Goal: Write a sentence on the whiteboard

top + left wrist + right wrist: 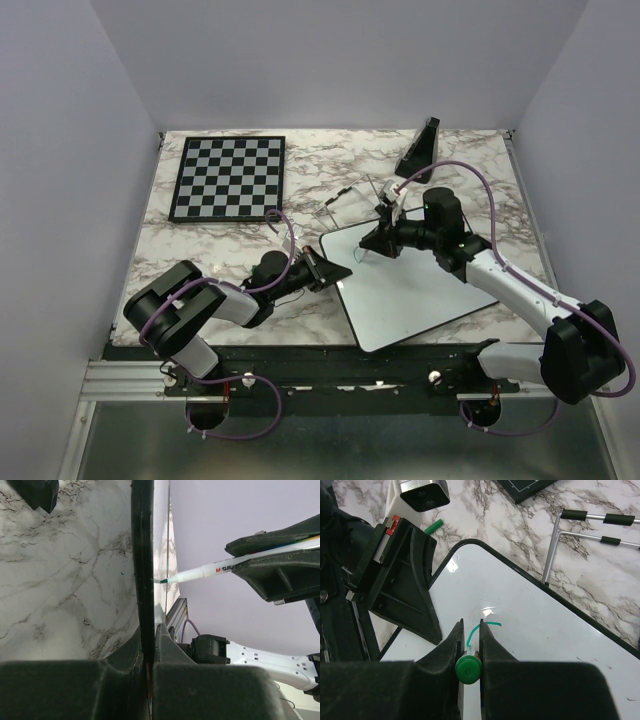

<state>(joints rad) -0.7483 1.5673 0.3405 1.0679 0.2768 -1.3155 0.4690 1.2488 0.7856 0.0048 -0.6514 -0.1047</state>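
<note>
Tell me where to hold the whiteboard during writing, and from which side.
Take the whiteboard by its thin black rim on the left edge, coming from the left, one jaw on each face. The board is a thin flat sheet, and that edge lies clear of the marker writing near the far corner. The left gripper is shut there.

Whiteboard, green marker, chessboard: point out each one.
whiteboard (pixel 420 290), top external view, bare white surface near its middle.
green marker (pixel 197 574), left wrist view, white barrel behind the tip.
chessboard (pixel 228 178), top external view, centre of the checkered squares.
</note>
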